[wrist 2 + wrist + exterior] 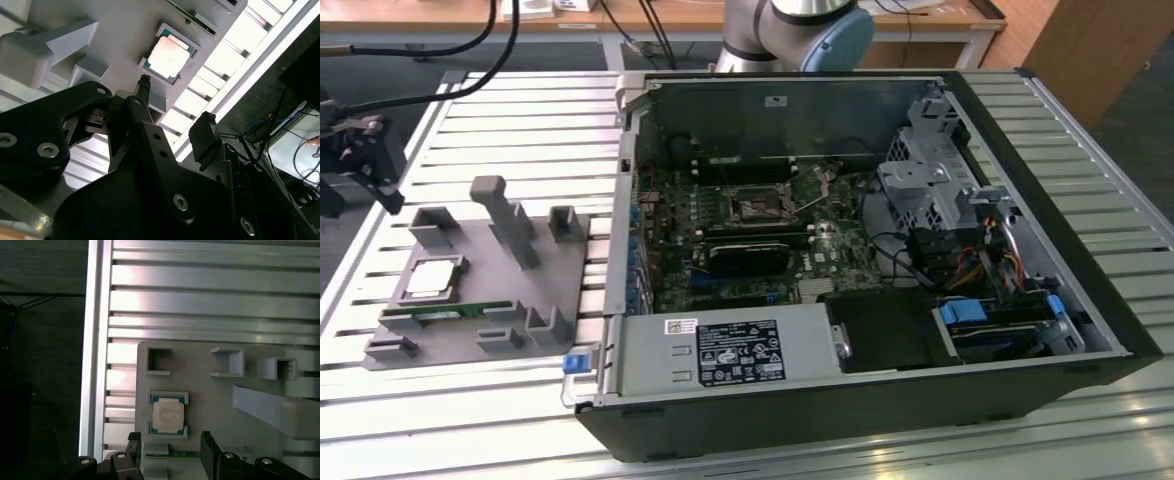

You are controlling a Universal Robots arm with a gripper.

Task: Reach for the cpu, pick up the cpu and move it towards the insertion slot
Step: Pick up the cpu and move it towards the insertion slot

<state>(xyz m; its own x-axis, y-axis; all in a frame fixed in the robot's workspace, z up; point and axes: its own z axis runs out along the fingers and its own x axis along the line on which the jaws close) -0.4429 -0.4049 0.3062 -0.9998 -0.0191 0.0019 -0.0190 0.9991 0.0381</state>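
- end effector (170, 438): 2 fingers (134, 446) apart, nothing between them. hangs over the grey holder block (210, 405), not touching it. the gap looks wider than the chip, likely so the fingers can straddle it.
- cpu (168, 413): in both wrist views it lies flat in its recess on the block, metal top up, in line with the finger gap. not gripped. the 2 pale lips at its edges seem meant to keep it square for a clean pinch.
- exterior view: the cpu (434, 277) is at 9 o'clock, on the slatted counter (520, 110). a green memory stick (447, 312) is just beside it at 6 o'clock.
- insertion slot (758, 208): inside the open computer case (854, 420), toward 3 o'clock of the block, well apart from the chip. its dark centre is bare.
- judgement: reach not nearly done, pickup not yet made.
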